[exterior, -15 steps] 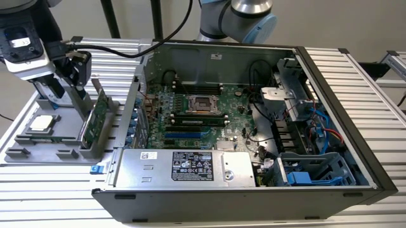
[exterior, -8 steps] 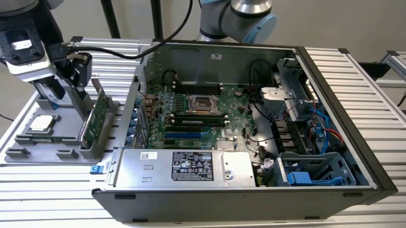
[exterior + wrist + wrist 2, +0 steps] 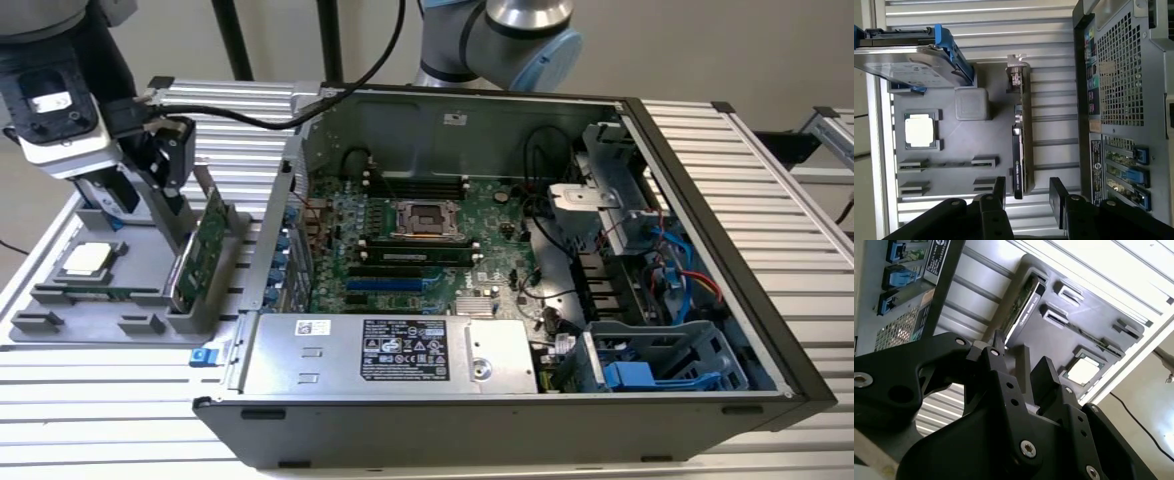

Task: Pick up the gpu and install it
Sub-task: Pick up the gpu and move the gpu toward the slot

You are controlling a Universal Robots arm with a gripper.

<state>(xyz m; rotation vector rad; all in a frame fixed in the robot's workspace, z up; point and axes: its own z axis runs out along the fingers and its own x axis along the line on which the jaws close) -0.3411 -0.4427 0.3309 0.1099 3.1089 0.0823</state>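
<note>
Hovering with its fingers spread wide and holding nothing, the gripper hangs above the gpu, which stands on edge in a grey tray directly beneath, in line with the gap between the fingers. The tray rests on a ribbed aluminium table. Just beside the gripper sits the open computer case; a pale wall lies beyond.

arm: silver-grey round metal joint with pale blue cap, behind the open black computer case | wrist: grey-and-black boxy wrist block, beyond the case's end on the exterior view's left | cable: black round cable, by the case's far corner | gripper: matte black two-finger gripper, angular links, silver socket screws
</note>
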